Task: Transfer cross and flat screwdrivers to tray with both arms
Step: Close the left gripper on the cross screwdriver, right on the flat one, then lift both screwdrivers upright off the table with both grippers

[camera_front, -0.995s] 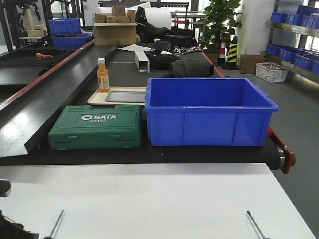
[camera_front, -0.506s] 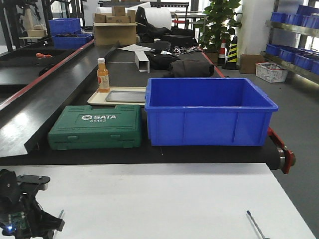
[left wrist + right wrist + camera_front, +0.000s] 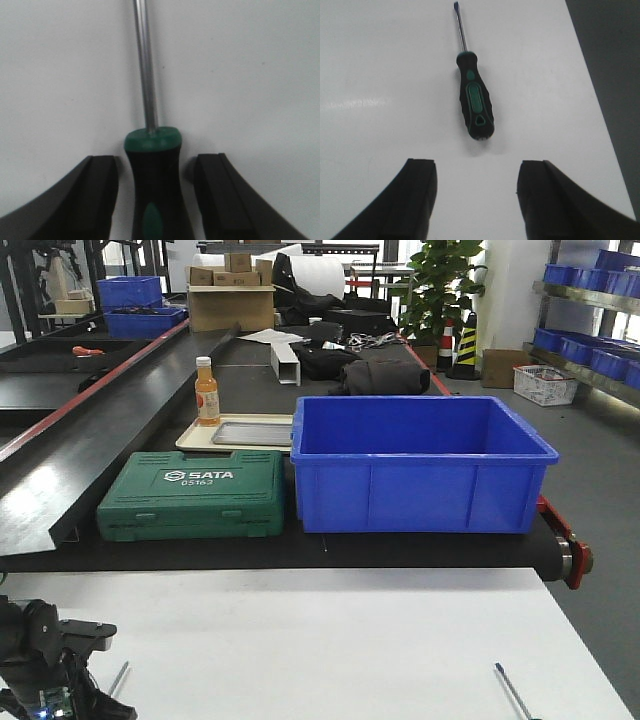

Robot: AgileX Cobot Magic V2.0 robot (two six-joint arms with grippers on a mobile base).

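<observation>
straddling: left gripper (image 3: 155,167), jaws spread, one finger on each side of the left screwdriver (image 3: 152,195) handle, a narrow gap showing on both sides, nothing pinched yet. left screwdriver: flat on the white table (image 3: 60,75), green-and-black handle between the fingers, steel shaft running straight away from the wrist; long axis in line with the gripper and across its closing direction, so a plain close on the handle looks sufficient. right gripper (image 3: 476,172): jaws spread, empty, over the table. right screwdriver (image 3: 475,102): flat on the table ahead of the right gripper and apart from it, handle end nearer, tip pointing away, axis nearly in line with the wrist; judged to need an advance forward and down before closing. tip looks flat-bladed, not certain; the left tip is out of view. tray (image 3: 250,432): grey metal, beyond the table, behind the green case (image 3: 190,495), just left of the blue bin (image 3: 420,465); holds neither tool. each arm is nearer its own side's screwdriver.
</observation>
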